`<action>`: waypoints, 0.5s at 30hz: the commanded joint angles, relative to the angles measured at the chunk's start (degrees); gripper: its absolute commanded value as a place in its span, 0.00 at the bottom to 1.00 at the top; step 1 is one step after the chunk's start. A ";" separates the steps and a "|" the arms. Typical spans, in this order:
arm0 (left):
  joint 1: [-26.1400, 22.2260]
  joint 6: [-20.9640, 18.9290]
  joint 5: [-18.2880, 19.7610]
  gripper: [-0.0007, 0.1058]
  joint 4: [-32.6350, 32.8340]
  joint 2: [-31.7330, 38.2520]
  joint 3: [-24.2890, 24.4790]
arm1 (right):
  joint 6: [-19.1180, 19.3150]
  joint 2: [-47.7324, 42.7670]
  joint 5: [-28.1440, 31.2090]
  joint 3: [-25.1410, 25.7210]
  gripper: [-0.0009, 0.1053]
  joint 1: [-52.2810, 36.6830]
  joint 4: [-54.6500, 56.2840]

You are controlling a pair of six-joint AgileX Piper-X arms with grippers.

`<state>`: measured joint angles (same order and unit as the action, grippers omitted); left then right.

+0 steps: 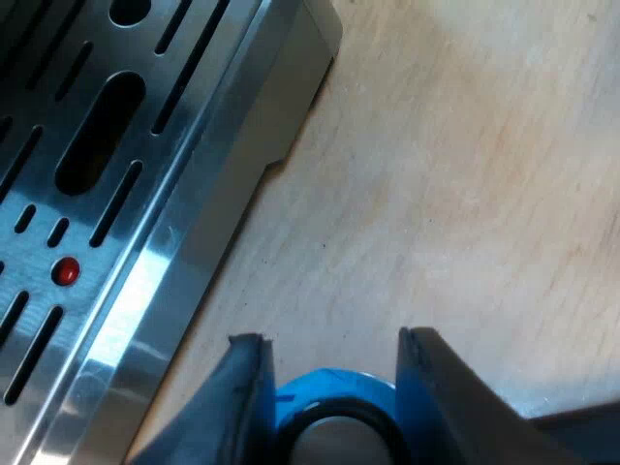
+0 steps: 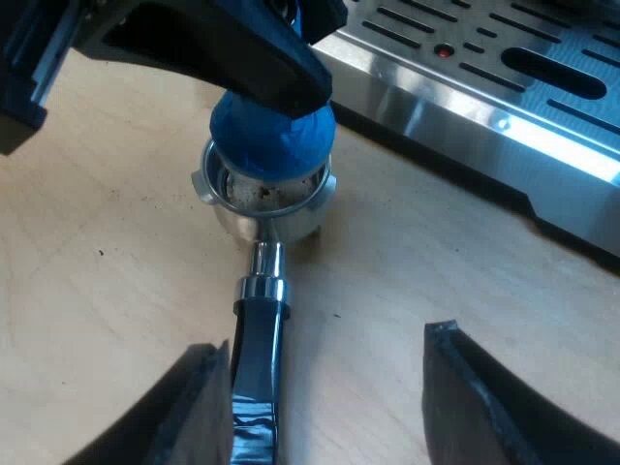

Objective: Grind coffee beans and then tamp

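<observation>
Just above the basket of the metal holder (image 2: 225, 199) is the blue tamper (image 2: 271, 136), clenched by my left gripper (image 1: 331, 347), its foot in view above the rim. The holder's handle (image 2: 260, 329), its end cut off, lies between the spread fingers of my released right gripper (image 2: 325, 339). The espresso machine's slotted drip tray (image 2: 465, 87) edges near the holder, with bare wooden table (image 2: 97, 291) elsewhere around it.
</observation>
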<state>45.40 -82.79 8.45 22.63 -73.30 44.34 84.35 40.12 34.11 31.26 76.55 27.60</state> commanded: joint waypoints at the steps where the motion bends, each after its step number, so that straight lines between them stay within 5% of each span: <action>1: 0.43 0.36 -0.09 0.01 -0.70 0.16 -0.06 | 0.68 -0.20 -0.06 0.19 0.45 -0.38 -0.39; 15: 0.43 0.36 -1.03 0.01 -2.89 0.16 -2.49 | 0.68 -0.20 -0.06 0.19 0.45 -0.38 -0.39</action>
<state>45.40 -82.79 8.11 20.80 -73.30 41.83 84.35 40.12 34.11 31.26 76.55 27.60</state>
